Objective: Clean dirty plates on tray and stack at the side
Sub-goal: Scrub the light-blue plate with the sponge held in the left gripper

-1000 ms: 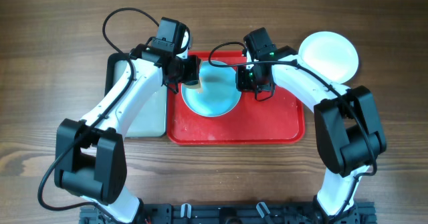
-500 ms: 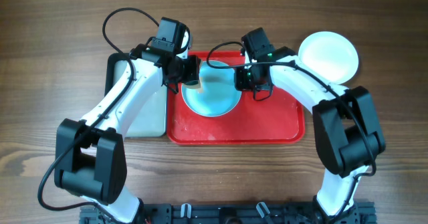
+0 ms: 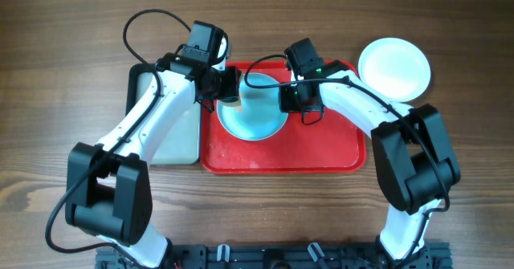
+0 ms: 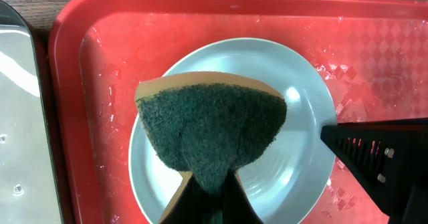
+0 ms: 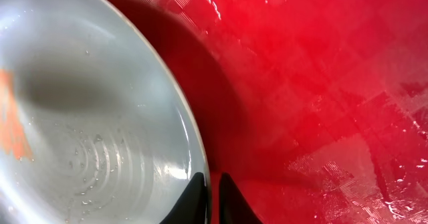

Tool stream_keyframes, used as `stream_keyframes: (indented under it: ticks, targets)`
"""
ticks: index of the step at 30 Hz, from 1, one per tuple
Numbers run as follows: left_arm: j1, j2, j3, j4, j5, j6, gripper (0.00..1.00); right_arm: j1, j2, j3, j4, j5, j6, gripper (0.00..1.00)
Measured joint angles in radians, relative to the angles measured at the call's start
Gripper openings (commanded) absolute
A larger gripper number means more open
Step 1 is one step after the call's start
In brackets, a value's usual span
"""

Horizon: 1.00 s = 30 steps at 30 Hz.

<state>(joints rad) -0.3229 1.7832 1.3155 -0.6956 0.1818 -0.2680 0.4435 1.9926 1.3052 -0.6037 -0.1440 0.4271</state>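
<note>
A pale light-blue plate point(image 3: 255, 118) lies on the red tray point(image 3: 321, 148). My left gripper point(image 3: 228, 87) is shut on a green scouring sponge point(image 4: 210, 127) with a tan backing, which hangs over the plate's point(image 4: 301, 144) left half. My right gripper point(image 3: 292, 100) is at the plate's right edge. In the right wrist view the plate's point(image 5: 100, 117) rim runs between the two dark fingertips point(image 5: 194, 198), and that gripper point(image 5: 212, 197) is closing on it. The plate carries water drops and casts a shadow on the wet tray point(image 5: 321, 83). A white plate point(image 3: 393, 67) sits on the table to the right of the tray.
A smaller black-rimmed tray point(image 3: 165, 128) with a pale inside lies against the red tray's left side. Both arms reach in over the tray's far half. Bare wooden table point(image 3: 64, 76) surrounds everything.
My right gripper has moved slightly down onto the plate's rim and is closing on it. The left gripper and the sponge have not moved.
</note>
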Motion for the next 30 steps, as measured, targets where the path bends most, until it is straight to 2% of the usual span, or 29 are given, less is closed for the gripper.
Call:
stream_keyframes:
  ticks: [2,18,30]
  targets:
    - [0.000,0.000,0.000,0.000,0.000,0.000,0.04,0.000,0.000,-0.002,0.000,0.000,0.001,0.04]
    - [-0.002,0.008,0.000,0.000,0.000,0.000,0.04,0.000,0.000,-0.002,0.008,0.000,0.007,0.04]
    - [-0.015,0.156,0.000,0.027,-0.039,-0.091,0.04,0.000,0.000,-0.002,0.011,0.000,0.008,0.04]
